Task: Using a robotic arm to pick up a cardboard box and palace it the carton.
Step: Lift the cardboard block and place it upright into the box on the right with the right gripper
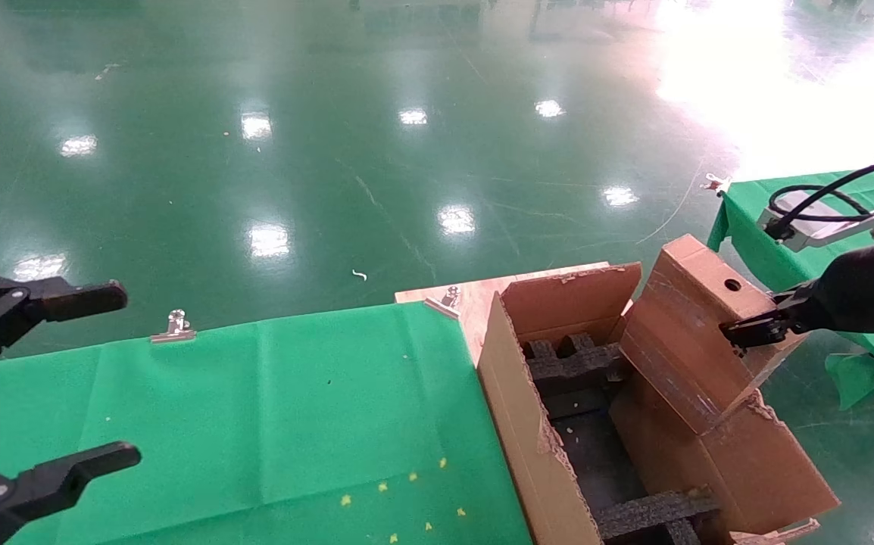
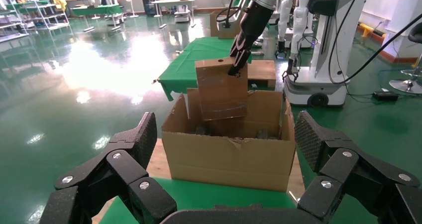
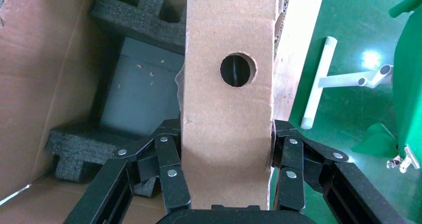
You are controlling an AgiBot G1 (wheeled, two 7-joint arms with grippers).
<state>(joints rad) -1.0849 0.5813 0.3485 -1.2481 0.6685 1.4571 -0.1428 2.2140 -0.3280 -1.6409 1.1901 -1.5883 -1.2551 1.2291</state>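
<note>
The left gripper (image 1: 115, 378), nearest the camera, hangs idle over the green table (image 1: 293, 424), jaws wide apart; beyond it the carton (image 1: 528, 454) stands open, foam dividers (image 1: 649, 511) bare; the right gripper (image 1: 740, 333) has its jaws clamped on the cardboard box (image 1: 698, 341), tilted above the carton's mouth; pickup looks done, lowering and release remain.

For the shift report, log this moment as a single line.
right gripper: shut on cardboard box, tilted, lower end inside carton | foam dividers below | left gripper: open, idle over green cloth
</note>
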